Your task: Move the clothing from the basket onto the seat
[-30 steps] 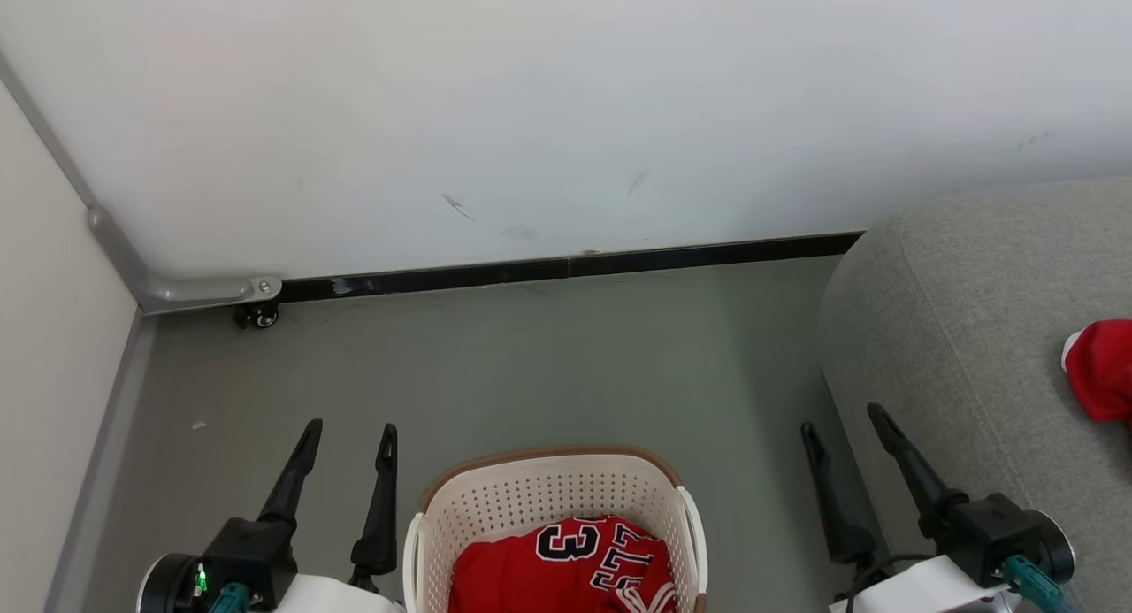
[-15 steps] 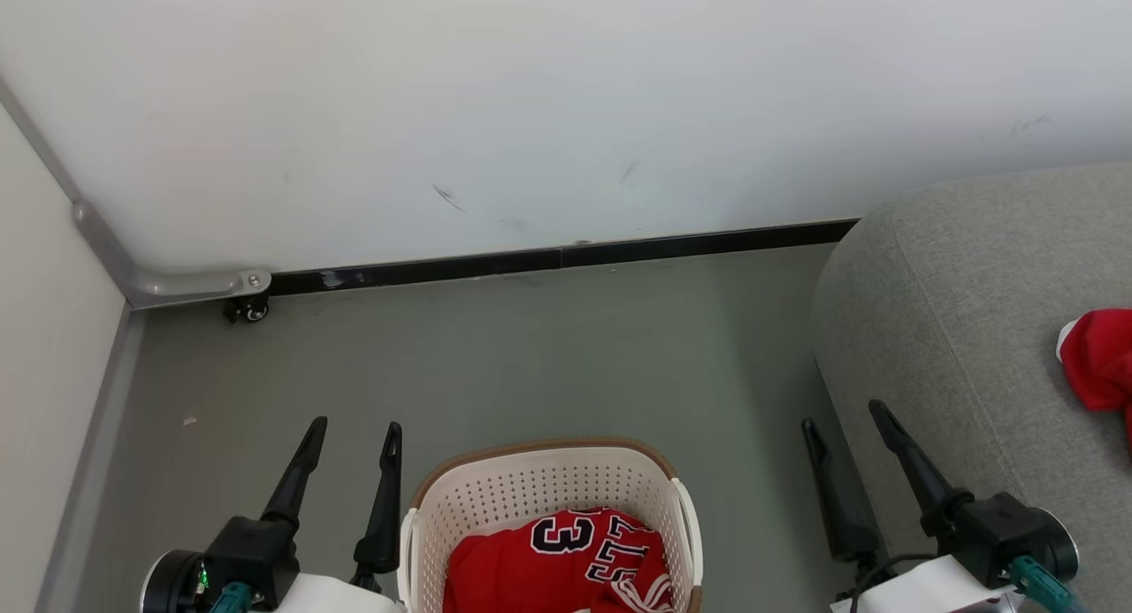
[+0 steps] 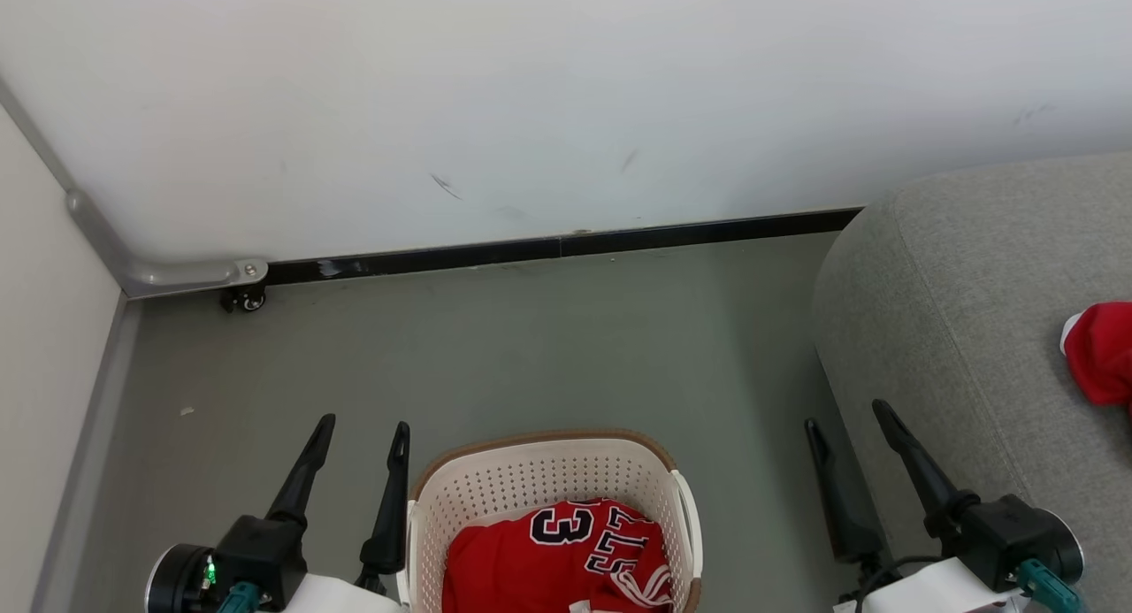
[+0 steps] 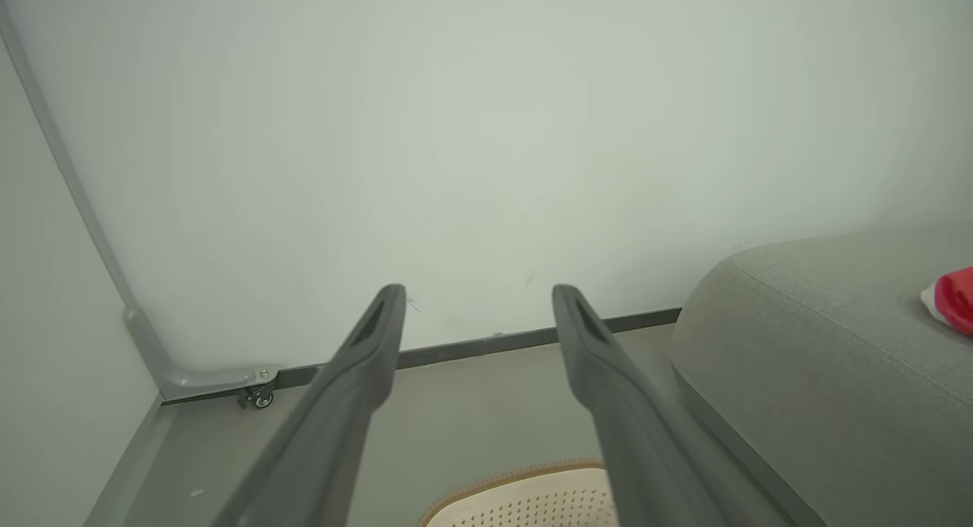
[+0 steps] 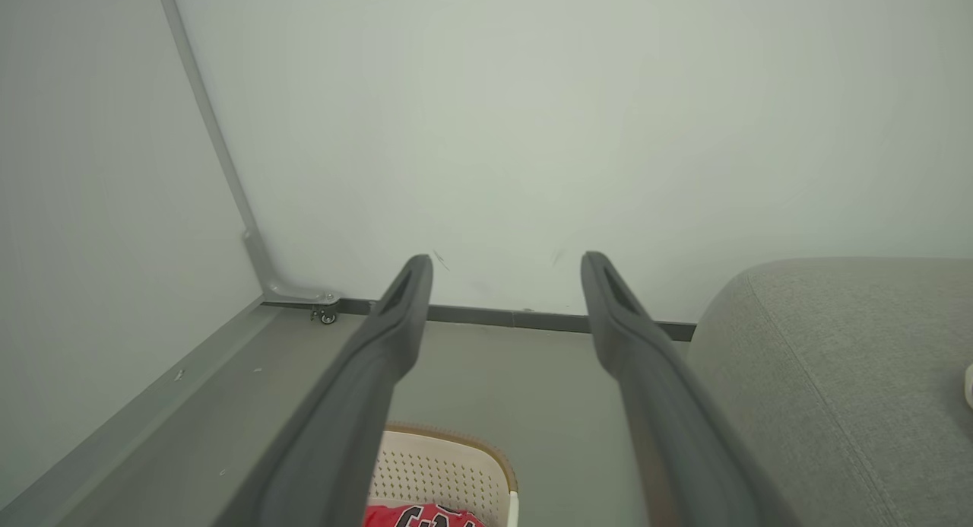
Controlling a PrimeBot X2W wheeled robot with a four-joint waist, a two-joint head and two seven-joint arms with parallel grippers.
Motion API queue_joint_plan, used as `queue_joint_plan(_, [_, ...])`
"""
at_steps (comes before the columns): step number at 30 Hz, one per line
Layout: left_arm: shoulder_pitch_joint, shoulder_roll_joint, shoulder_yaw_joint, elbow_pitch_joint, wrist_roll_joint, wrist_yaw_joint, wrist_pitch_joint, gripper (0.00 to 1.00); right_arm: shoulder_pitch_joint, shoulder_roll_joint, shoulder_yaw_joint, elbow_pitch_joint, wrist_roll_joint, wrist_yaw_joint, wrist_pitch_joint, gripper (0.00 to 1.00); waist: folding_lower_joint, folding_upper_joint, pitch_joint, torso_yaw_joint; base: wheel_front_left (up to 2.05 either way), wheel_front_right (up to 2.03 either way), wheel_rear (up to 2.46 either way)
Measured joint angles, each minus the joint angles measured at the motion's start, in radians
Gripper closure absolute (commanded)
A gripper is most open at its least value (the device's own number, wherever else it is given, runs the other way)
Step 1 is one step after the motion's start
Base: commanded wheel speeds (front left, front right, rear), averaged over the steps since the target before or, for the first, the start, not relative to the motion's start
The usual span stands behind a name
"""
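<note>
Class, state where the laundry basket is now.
In the head view the basket stands on the floor at bottom centre, between the left gripper and right gripper.

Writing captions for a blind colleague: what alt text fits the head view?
A cream basket holding a red jersey sits on the floor between the open left gripper and open right gripper; another red garment lies on the grey seat.

Site note: I read this as staged domestic corner in test space. Evidence: plain white partition panels (image 3: 531,91) set in grey metal frame (image 3: 177,279), small caster (image 3: 243,300) under corner joint, black skirting strip (image 3: 566,244), bare grey floor (image 3: 531,348). Homely props: grey upholstered seat (image 3: 955,277), laundry basket (image 3: 539,485) holding red clothing (image 3: 513,569).
</note>
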Motion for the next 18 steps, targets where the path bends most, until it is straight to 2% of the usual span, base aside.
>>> queue_joint_plan(8, [-0.027, 0.009, -0.037, 0.029, 0.026, -0.038, 0.000, 0.00, -0.003, 0.001, -0.017, -0.021, -0.028, 0.000, 0.002, 0.00, 0.0000, 0.0000, 0.020, -0.003, 0.00, 0.00, 0.00])
queue_joint_plan(18, [-0.110, 0.014, -0.093, 0.109, 0.048, -0.092, 0.000, 0.00, -0.012, 0.004, -0.089, -0.070, -0.069, 0.000, 0.009, 0.00, 0.0000, 0.0000, 0.067, -0.015, 0.00, 0.00, 0.00])
